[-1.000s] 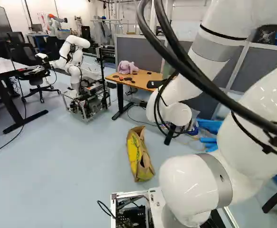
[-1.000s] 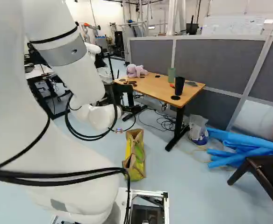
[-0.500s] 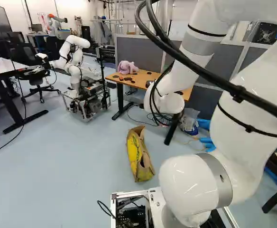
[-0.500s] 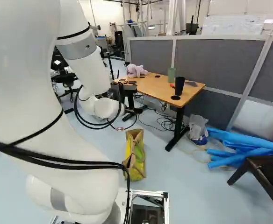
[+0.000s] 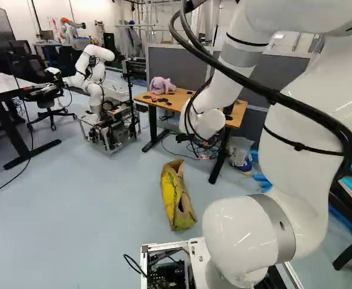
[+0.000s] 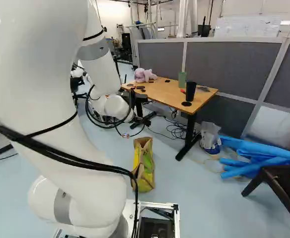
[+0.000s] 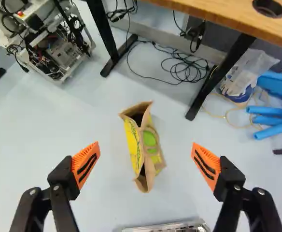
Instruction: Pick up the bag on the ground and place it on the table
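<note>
Lower than half a second ago, my white arm (image 5: 302,150) brings its wrist down toward the floor, while the base (image 5: 197,253) and the yellow-and-brown bag (image 7: 142,145) hold their places. My gripper (image 7: 145,145) is spread wide and pinches nothing; its two orange pads stand apart, with the bag framed between them in the wrist view but apparently well beyond their reach. The bag sits on the pale blue floor (image 5: 91,211), ahead of the base and short of the table, its mouth gaping. By my judgement the task is at its opening stage, with the approach under way. Left to do: lower onto the bag, close on it, lift it, carry it over and set it down beside the plush toy (image 6: 145,75) on the tabletop.
</note>
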Controlling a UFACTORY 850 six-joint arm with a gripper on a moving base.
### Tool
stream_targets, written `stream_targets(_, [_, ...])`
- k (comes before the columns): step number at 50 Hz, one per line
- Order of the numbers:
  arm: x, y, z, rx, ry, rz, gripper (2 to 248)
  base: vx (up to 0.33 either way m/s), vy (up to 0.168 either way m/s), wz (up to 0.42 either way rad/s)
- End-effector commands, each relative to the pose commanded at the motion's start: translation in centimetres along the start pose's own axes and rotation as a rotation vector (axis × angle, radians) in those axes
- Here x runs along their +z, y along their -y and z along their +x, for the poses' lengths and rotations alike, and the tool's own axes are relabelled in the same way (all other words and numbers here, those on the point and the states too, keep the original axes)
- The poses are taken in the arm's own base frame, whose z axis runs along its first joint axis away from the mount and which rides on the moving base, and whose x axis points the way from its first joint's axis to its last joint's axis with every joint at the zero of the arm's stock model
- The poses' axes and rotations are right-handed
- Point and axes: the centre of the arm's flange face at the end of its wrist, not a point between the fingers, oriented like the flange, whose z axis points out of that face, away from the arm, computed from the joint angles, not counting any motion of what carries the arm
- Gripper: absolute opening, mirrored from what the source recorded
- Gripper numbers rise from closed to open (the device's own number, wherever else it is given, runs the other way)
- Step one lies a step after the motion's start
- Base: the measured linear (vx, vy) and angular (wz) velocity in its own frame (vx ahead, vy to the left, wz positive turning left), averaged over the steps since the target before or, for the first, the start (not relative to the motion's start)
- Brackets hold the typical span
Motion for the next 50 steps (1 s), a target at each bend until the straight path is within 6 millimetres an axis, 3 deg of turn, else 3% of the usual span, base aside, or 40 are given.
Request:
stream_targets(22, [2.4, 1.3, 0.7, 0.056, 0.205, -0.003, 247, 0.0, 0.0, 0.0])
stream_targets(50, [8.4, 1.8, 2.4, 0.071, 0.271, -0.015, 247, 0.0, 0.0, 0.0])
